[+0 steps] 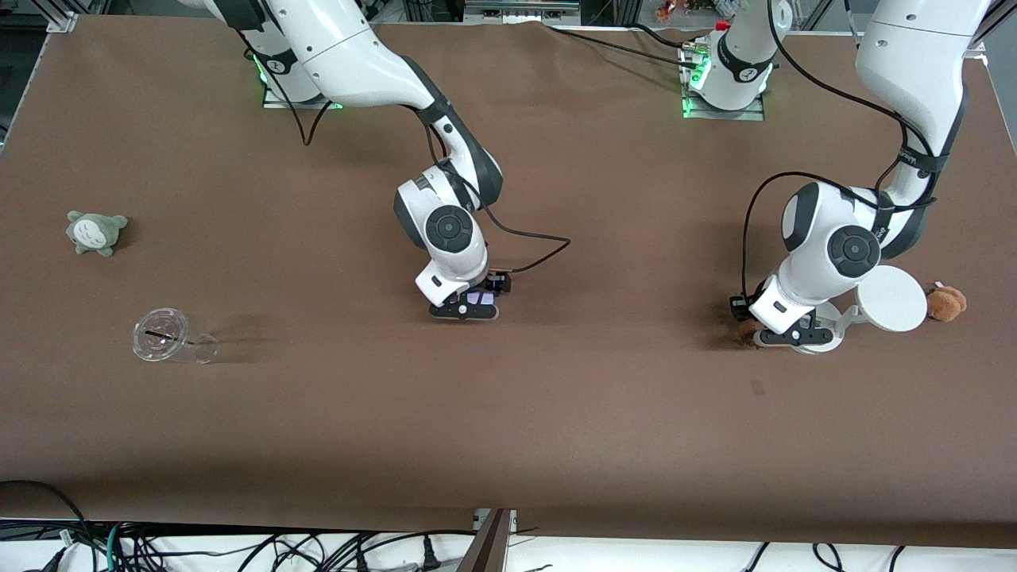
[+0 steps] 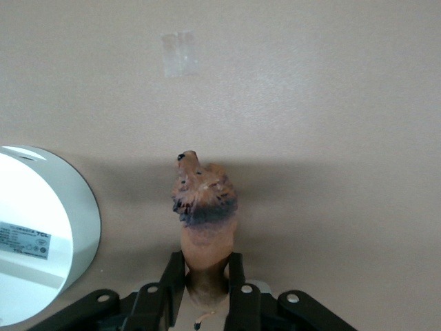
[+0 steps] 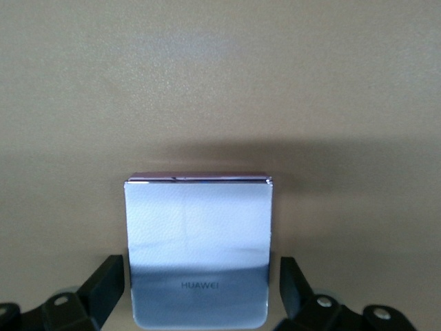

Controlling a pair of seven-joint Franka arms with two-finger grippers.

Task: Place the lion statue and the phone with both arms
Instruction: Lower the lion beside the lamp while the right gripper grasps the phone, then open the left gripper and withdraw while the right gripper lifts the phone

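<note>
- Right gripper (image 1: 469, 306): fingers (image 3: 107, 283) spread wide, the phone (image 3: 198, 248) lying flat between them, untouched, at mid-table.
- Left gripper (image 1: 783, 334): fingers (image 2: 172, 279) clamped on the lion statue (image 2: 203, 221), its head poking out past the fingertips, just beside the white round device (image 2: 38, 231).

Count on the tabletop (image 1: 556, 413):
- lion statue (image 2: 203, 207): one
- phone (image 3: 198, 248): one
- plush toys: two, one grey-green (image 1: 95, 231), one tan-brown (image 1: 947, 302)
- clear plastic cup (image 1: 171, 338): one, standing upright
- white round-based device (image 1: 890, 300): one
- robot arms: two
</note>
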